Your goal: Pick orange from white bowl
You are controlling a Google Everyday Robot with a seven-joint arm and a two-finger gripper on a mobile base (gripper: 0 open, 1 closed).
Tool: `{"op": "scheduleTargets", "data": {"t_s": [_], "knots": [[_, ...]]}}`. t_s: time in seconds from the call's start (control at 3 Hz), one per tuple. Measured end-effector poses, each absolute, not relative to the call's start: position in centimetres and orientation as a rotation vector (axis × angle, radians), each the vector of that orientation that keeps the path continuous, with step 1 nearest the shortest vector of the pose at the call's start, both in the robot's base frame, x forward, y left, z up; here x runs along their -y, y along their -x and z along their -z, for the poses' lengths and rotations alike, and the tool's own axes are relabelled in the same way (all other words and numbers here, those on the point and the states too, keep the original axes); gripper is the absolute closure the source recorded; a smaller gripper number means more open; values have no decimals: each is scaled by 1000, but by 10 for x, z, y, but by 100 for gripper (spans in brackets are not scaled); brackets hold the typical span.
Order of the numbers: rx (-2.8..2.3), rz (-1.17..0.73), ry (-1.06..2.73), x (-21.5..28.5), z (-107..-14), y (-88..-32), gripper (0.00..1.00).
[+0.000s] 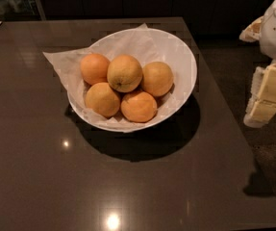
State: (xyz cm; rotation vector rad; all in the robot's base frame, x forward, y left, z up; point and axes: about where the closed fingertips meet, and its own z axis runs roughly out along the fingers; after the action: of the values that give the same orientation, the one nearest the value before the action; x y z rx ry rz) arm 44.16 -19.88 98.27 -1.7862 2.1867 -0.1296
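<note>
The white bowl (184,57) stands on the dark table, lined with crinkled white paper (60,61) that sticks out to the left. It holds several fruits. The orange (124,73), paler and yellowish with a small dark stem spot, lies on top in the middle. Deeper-orange fruits lie around it: one at the left (94,68), one at the right (158,78) and two in front (102,99) (139,106). My gripper (267,95), cream-coloured, hangs at the right edge of the view, off the table's right side and well apart from the bowl.
The dark glossy table (41,177) reflects ceiling lights near the front. Its right edge (233,124) runs diagonally between the bowl and the gripper. The floor lies beyond it at the right.
</note>
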Motion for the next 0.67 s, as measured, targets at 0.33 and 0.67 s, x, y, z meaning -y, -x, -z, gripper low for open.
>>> {"op": "scheduleTargets", "data": {"t_s": [0.33,0.67], "knots": [[-2098,138,1899,171,-986,-444,0],[-2093,139,1902,169,-986,-444,0]]}}
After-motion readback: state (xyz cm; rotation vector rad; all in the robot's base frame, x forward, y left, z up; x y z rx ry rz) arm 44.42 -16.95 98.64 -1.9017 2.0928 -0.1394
